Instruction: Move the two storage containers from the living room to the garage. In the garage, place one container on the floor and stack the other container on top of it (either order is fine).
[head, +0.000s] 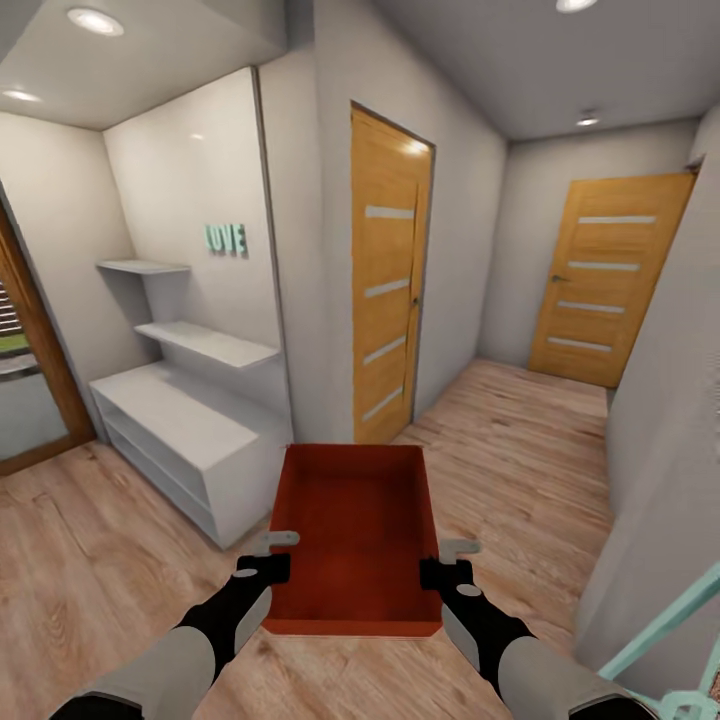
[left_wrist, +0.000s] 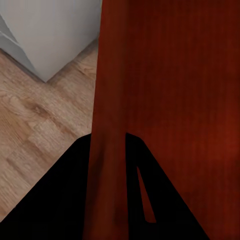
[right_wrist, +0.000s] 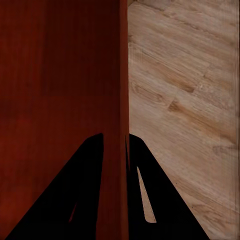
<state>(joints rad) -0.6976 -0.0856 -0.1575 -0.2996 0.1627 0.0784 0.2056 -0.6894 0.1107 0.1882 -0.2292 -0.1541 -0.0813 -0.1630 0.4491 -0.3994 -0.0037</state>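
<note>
One orange-red storage container (head: 355, 540) hangs level in front of me over light wood plank flooring, lidless and empty. My left gripper (head: 274, 556) is shut on its left side wall and my right gripper (head: 452, 562) is shut on its right side wall, both near the end closest to me. In the left wrist view the red wall (left_wrist: 107, 125) runs between the dark fingers of the left gripper (left_wrist: 107, 165). In the right wrist view the container's wall (right_wrist: 122, 75) passes between the fingers of the right gripper (right_wrist: 116, 165), with the bin's inside beside it.
I stand in a hallway. A white low shelving unit (head: 190, 440) sits at the left. A wood door (head: 388, 280) is straight ahead and another wood door (head: 610, 280) closes the corridor's far end. A grey wall (head: 660, 470) is close on the right, with a teal frame (head: 690, 650) at its foot.
</note>
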